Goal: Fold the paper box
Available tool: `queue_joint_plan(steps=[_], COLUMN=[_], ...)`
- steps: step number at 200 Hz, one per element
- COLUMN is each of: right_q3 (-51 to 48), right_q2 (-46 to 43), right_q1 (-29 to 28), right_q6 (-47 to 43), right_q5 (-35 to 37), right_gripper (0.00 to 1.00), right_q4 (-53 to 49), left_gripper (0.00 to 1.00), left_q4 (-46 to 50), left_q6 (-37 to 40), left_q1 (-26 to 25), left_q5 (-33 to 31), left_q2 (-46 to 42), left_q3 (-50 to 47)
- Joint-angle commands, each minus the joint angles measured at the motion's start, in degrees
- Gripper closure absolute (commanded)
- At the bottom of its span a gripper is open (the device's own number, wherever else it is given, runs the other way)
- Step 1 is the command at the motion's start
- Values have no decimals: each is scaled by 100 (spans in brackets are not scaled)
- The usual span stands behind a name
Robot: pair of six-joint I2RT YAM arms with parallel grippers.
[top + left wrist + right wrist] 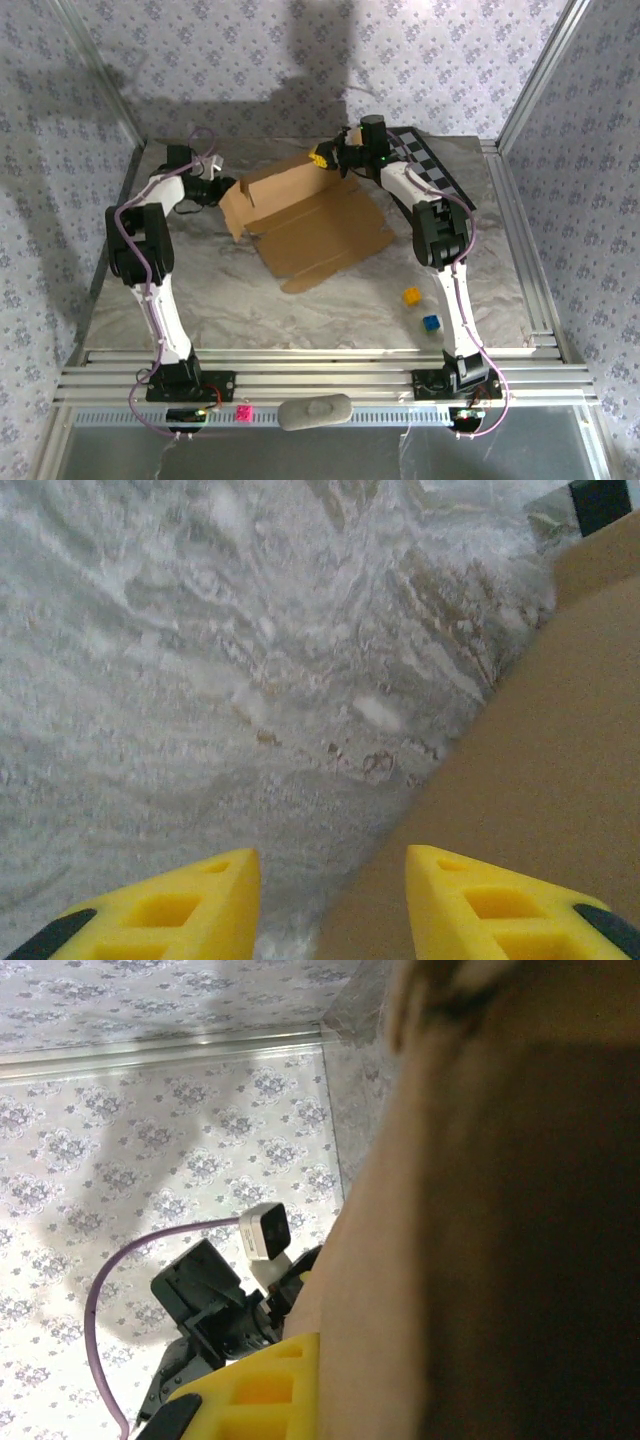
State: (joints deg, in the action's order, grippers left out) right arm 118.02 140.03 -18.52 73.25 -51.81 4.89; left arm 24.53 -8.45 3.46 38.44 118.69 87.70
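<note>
The paper box (318, 228) is a brown creased sheet lying mid-table, its back panel (275, 185) raised on edge. My right gripper (320, 157) is at that panel's upper right corner. In the right wrist view one yellow finger (255, 1390) presses against the cardboard (450, 1260), which hides the other finger; the gripper looks shut on the panel. My left gripper (222, 190) hangs by the panel's left end. Its yellow fingers (170, 910) stand open over the table, with the cardboard edge (530, 780) under the right one.
A checkered board (432, 166) lies at the back right behind the right arm. A yellow cube (411, 296) and a blue cube (431, 323) sit front right. A pink cube (242, 412) and a grey oval pad (314, 411) rest on the front rails.
</note>
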Motion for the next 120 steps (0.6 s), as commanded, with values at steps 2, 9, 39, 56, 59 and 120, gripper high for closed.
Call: queue_joint_plan(steps=[2, 9, 39, 56, 59, 120], right_q3=[-111, -126, -217, -205, -213, -375], right_q2=[259, 266, 271, 275, 276, 168], right_q1=[15, 15, 7, 7, 7, 15], right_q6=[130, 197, 458, 476, 476, 528], right_q5=[298, 318, 399, 409, 409, 382], right_gripper=[100, 100, 100, 100, 100, 100], right_q4=[67, 170, 557, 622, 634, 794], left_gripper=[58, 59, 59, 59, 59, 56], left_q4=[-95, -225, -742, -1037, -1065, -1054], left_q6=[-260, -412, -944, -1124, -1143, -1208], left_q1=[-15, -52, -169, -284, -300, -669], left_q5=[54, 19, -67, -3, -3, -292], left_q2=[-599, -729, -1124, -1260, -1265, -1143], left_q3=[-582, -775, -1452, -1688, -1698, -1405])
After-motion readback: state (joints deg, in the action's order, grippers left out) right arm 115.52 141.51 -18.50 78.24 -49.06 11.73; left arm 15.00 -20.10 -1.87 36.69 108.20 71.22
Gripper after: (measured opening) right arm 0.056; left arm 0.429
